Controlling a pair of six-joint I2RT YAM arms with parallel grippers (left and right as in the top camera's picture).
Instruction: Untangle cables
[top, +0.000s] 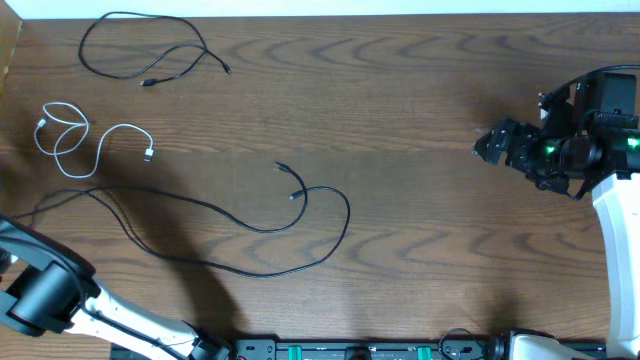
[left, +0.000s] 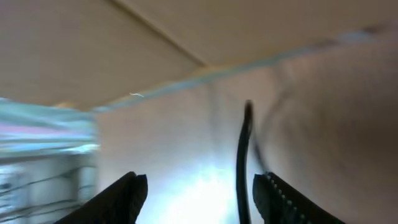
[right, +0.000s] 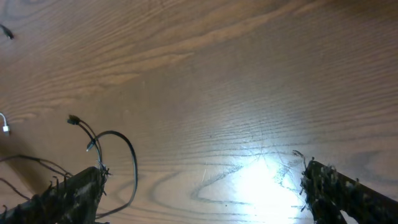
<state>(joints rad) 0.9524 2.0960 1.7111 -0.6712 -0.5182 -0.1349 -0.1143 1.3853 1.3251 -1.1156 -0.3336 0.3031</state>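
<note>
Three cables lie apart on the wooden table (top: 420, 80). The short black cable (top: 205, 50) is at the far left. The white cable (top: 130, 127) lies below it. The long black cable (top: 346, 212) runs from the left edge to a loop at the middle. My right gripper (top: 490, 145) is open and empty at the right, well away from them. In the right wrist view the gripper (right: 202, 193) sees the long cable's loop (right: 132, 155). My left gripper (left: 199, 186) is open. A black cord (left: 241, 162) passes between its fingers near the right one, unclamped and blurred.
My left arm (top: 45, 295) sits at the table's front left corner, over the long cable's left end. The left wrist view is blurred and shows pale surfaces. The arms' base rail (top: 350, 350) runs along the front edge.
</note>
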